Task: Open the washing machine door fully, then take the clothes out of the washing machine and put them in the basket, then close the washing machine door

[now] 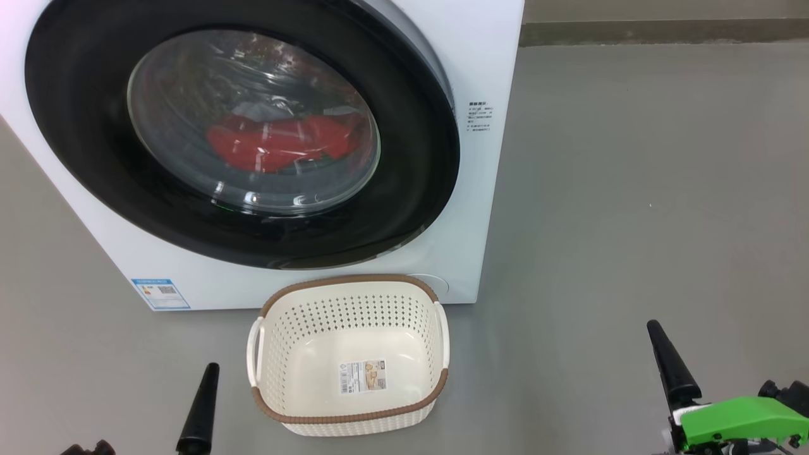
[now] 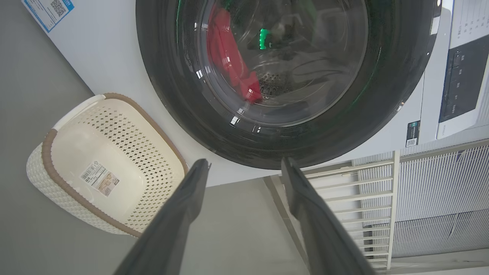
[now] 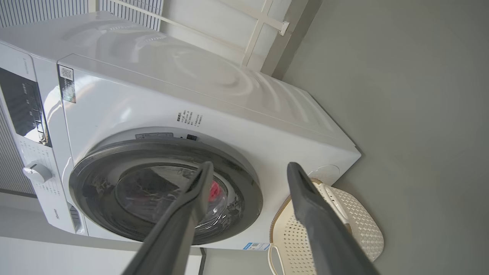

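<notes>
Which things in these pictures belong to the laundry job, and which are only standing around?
For the job:
- washing machine
- washing machine door
- red clothes, behind the glass
- basket, empty

Just there:
- white railing
- ribbed wall panel
- grey floor

The clothes (image 1: 278,148) are blurred and partly hidden by glare.

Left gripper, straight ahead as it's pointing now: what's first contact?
Most likely the washing machine door, on its black rim: the open left gripper aims there, nothing between. Depth is unclear; the white washing machine front beside it is possible.
</notes>
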Motion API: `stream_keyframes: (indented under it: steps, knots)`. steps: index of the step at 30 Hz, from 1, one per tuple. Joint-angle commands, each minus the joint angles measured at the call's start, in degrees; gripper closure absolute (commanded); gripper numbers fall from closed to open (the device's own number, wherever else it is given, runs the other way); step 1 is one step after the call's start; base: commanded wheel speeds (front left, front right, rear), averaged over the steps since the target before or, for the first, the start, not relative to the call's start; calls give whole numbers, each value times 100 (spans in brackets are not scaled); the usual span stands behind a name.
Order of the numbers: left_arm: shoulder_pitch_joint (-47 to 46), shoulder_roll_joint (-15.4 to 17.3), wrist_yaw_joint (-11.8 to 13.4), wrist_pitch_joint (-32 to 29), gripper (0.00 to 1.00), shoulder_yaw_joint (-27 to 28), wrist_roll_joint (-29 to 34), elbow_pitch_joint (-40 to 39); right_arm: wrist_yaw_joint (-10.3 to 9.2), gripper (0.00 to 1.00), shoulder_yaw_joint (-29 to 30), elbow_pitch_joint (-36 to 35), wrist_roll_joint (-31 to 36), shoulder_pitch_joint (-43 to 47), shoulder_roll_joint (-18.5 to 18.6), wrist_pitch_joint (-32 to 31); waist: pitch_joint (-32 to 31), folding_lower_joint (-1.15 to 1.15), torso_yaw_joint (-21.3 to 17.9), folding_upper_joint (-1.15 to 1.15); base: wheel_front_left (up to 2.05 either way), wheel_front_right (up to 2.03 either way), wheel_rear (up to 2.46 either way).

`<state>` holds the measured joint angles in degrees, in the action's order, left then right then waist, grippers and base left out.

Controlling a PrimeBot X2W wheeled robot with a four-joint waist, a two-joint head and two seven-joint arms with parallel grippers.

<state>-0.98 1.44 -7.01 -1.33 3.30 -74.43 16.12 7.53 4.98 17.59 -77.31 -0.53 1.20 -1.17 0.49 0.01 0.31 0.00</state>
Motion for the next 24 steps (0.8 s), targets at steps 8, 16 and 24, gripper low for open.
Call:
stream_keyframes:
  steps: [8,16,24]
  knots:
    - [2,83,3,182,0,38,908,-274,-1,0,-137,-199,824,-33,123,181,28,-1,15,0,0,0,0]
    - [57,88,84,318,0,-54,1593,-346,-2,0,-186,-218,1497,4,129,315,36,-1,13,0,0,0,0]
    - [134,94,107,454,0,-103,2184,-391,-2,0,-263,-236,2063,73,129,450,15,-1,4,0,0,0,0]
